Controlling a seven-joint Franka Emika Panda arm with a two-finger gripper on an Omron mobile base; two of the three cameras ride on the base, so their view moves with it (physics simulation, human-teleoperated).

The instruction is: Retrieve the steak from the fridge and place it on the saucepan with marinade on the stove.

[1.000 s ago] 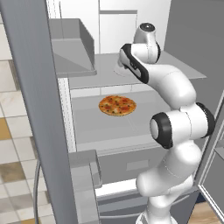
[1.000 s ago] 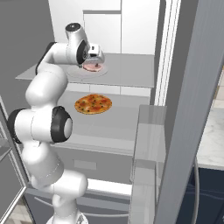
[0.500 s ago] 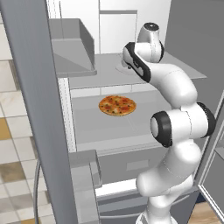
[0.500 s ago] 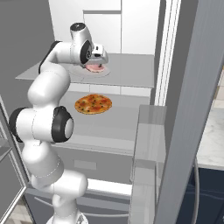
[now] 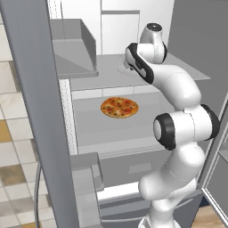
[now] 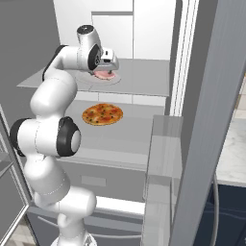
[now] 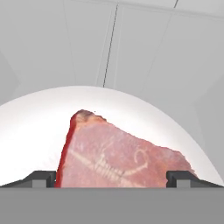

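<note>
So my pincer [image 7: 112, 178] is wide open astride the steak [image 7: 118, 157] on its plate [image 7: 35, 131] in the fridge [image 6: 144, 77], nothing gripped, everything left.

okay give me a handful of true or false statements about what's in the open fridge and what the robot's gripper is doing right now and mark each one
1. The pinkish-red raw steak lies on a round white plate. True.
2. The two-finger gripper is clamped shut. False: its finger tips stand wide, one at each side of the steak.
3. The round orange-topped pizza sits on the shelf below the steak. True.
4. The steel fridge is closed. False: its doors stand open.
</note>
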